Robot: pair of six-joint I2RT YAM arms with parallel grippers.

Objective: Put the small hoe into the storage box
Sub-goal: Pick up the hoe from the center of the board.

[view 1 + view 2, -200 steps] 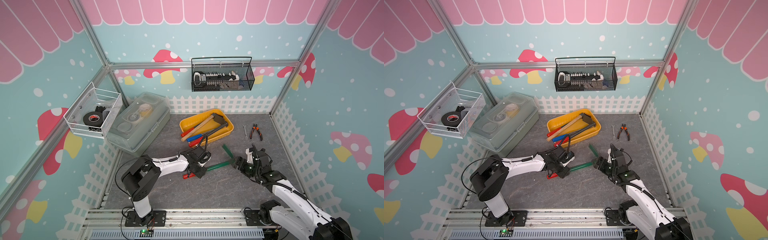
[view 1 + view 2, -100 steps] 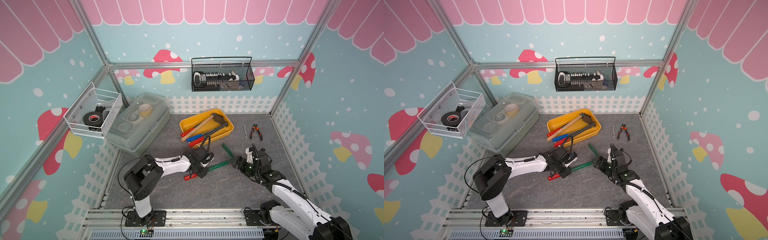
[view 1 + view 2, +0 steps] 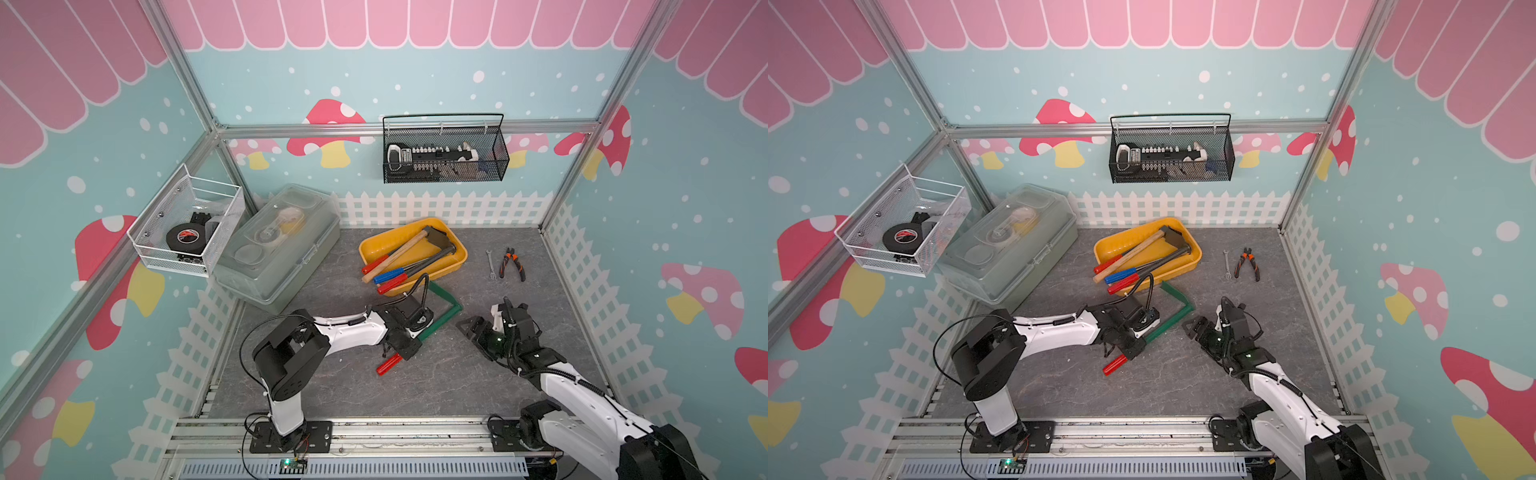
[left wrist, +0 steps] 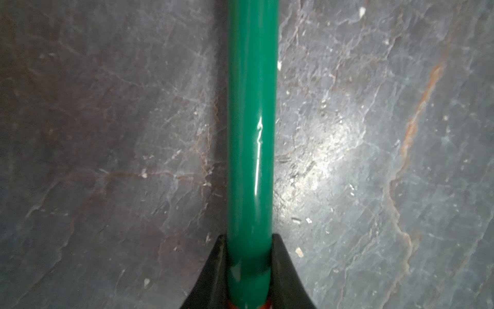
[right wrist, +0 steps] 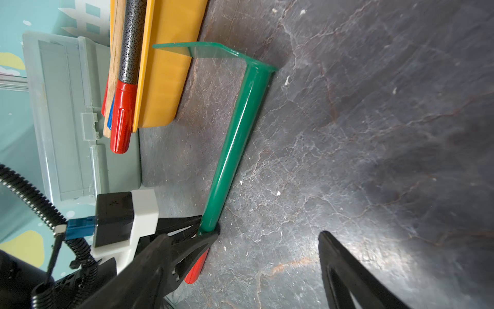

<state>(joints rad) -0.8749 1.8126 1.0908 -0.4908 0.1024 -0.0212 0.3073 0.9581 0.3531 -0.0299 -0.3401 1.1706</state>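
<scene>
in both top views the small hoe, a glossy green metal shaft with a flat green blade bent off at a right angle and a red plastic grip, lies on the mat in front of the storage box, the shallow yellow plastic tray with rounded corners. it is not in the box yet. the left gripper is pinching the shaft where green meets red, likely because the round bar gives a sure bite there and leaves the blade end free to swing over the rim. the right gripper hovers near the blade's corner, jaws spread and holding nothing, seemingly on standby.

in the left wrist view the shaft runs straight out between two black fingertips pressed against its sides. the hold looks centred.

in the right wrist view the blade stands on edge just beside the box's yellow wall. i cannot tell if they touch. long-handled tools overhang the box's end, so space inside looks tight.

the mat is dark grey with stone-like veins and a slight sheen. pliers lie off to the side. a translucent grey lidded box sits by the white picket fence, under teal mushroom-print walls.
</scene>
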